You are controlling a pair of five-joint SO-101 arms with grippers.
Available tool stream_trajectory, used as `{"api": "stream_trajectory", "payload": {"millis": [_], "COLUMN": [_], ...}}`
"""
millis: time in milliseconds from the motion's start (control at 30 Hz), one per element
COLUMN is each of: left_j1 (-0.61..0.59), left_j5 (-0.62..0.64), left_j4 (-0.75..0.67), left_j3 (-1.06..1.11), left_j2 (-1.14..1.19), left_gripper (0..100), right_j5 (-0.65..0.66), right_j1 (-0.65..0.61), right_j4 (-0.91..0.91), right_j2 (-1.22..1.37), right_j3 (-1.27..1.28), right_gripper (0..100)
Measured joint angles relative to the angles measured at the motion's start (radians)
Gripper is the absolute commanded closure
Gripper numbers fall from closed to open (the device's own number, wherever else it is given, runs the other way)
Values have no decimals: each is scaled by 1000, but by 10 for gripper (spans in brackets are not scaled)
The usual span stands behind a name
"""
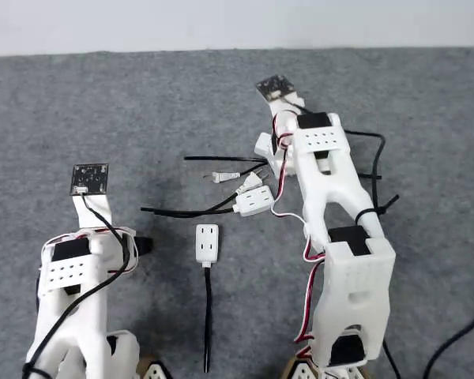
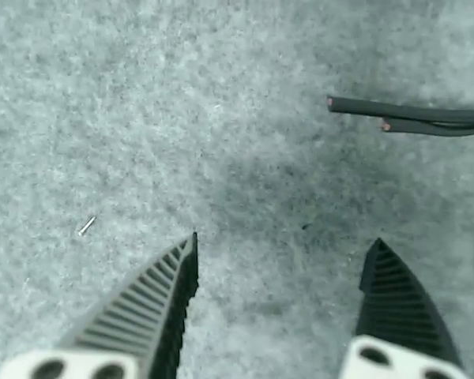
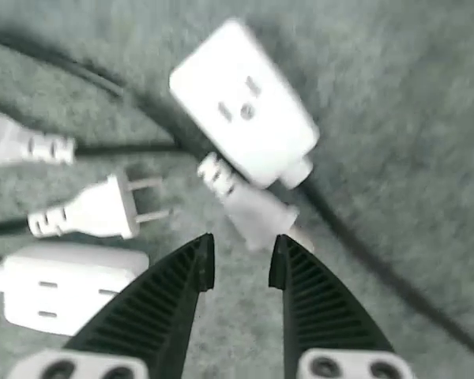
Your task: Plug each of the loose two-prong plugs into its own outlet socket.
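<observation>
Just beside outlet block (image 3: 241, 103) lies small plug (image 3: 253, 212), likely light, rigid and slick, best taken across its flat body sides; right gripper (image 3: 242, 237) hovers over it, jaws narrowly parted and empty; left gripper (image 2: 285, 240) gapes empty, well apart from block.

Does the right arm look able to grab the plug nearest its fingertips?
Likely yes: the right gripper is open and the plug lies just ahead of its tips, nothing between; an outlet sits close behind it.

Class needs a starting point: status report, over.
Left gripper open, over bare carpet. Right gripper open, tips at a loose plug beside an outlet socket. Black cable runs under the socket.
</observation>
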Motion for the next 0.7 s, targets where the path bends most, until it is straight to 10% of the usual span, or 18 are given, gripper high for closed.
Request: {"api": "stream_trajectory", "payload": {"millis": [700], "left_j1": [0], "left_j5": [-8], "left_j4": [-12], "left_j3": [0], "left_j2": [0], "left_gripper": [688], "right_j5": [411], "right_j1": [-29], "right_j4": [38], "right_j2": [121], "right_j3": [-34], "right_gripper": [889]}}
